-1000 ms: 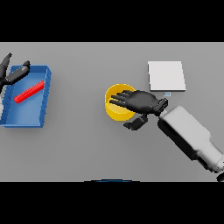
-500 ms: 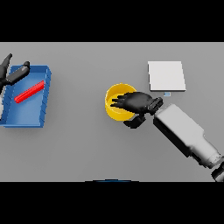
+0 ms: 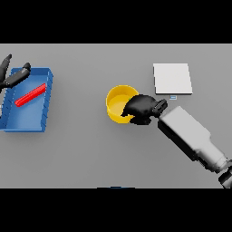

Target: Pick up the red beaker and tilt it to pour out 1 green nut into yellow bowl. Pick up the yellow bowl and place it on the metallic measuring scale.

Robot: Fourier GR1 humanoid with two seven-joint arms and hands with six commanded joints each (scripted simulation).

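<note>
The yellow bowl (image 3: 117, 102) stands on the grey table near the middle. My right hand (image 3: 142, 108) sits over the bowl's right rim, fingers curled round that rim. The metallic measuring scale (image 3: 172, 78), a pale square plate, lies to the upper right of the bowl, apart from it. The red beaker (image 3: 30, 94) lies on its side inside the blue tray (image 3: 25, 123) at the far left. My left hand (image 3: 12, 76) rests at the tray's upper left corner with straight fingers. No green nut shows.
The tray's walls stand near the table's left edge. A small blue mark (image 3: 173, 97) sits at the scale's front edge. My right forearm (image 3: 190, 138) stretches from the lower right toward the bowl.
My right hand's fingers, spread over the bowl before, have curled down onto its right rim. The bowl has shifted slightly left; the tray and left hand have hardly moved.
</note>
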